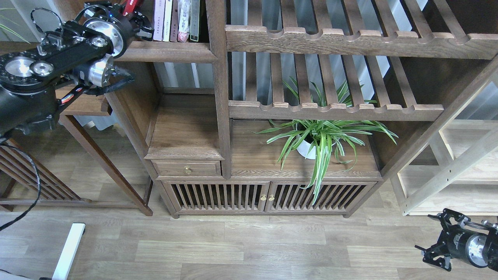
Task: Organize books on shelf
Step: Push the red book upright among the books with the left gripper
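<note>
Some thin books (177, 19) stand on the dark-brown wood shelf (171, 51); left end effector (136, 17) holds the red book (131, 6), not placed yet.

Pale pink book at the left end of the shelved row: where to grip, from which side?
Judging by its pose, pinch the pale pink book across its spine from the front. It stands upright, spine out, at the row's left end on the shelf; left gripper is beside it.
</note>
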`<state>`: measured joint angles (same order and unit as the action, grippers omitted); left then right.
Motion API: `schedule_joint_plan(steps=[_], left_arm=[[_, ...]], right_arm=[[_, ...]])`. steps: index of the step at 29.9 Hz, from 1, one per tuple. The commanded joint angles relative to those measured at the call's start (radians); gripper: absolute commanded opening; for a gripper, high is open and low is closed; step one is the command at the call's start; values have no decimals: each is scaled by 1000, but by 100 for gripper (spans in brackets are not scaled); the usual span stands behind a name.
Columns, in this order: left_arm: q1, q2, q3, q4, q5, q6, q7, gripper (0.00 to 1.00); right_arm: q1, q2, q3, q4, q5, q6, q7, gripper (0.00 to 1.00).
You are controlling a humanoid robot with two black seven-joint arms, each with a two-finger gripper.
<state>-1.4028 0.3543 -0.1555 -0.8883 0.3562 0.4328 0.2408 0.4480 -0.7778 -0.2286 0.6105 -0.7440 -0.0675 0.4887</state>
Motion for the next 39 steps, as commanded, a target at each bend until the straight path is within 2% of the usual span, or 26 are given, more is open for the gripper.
schedule_joint_plan(steps=[1,5,11,18,23,39], left_arm=[[-7,14,1,-23,0,0,8,17],[-13,17,1,-38,0,1,12,18],[-18,40,1,-69,0,3,23,26],[-19,58,1,-74,0,3,23,27],[-19,74,1,-93,0,6,25,41],[-39,152,5,-207,-26,27,48,44]], right_arm=[[0,0,-1,0,0,0,0,99],[0,0,-1,0,0,0,0,99],[0,0,-1,2,0,0,0,99],[0,3,-3,2,0,0,0,99],[0,3,-3,3,0,0,0,99],[-2,3,-5,6,0,0,0,99]])
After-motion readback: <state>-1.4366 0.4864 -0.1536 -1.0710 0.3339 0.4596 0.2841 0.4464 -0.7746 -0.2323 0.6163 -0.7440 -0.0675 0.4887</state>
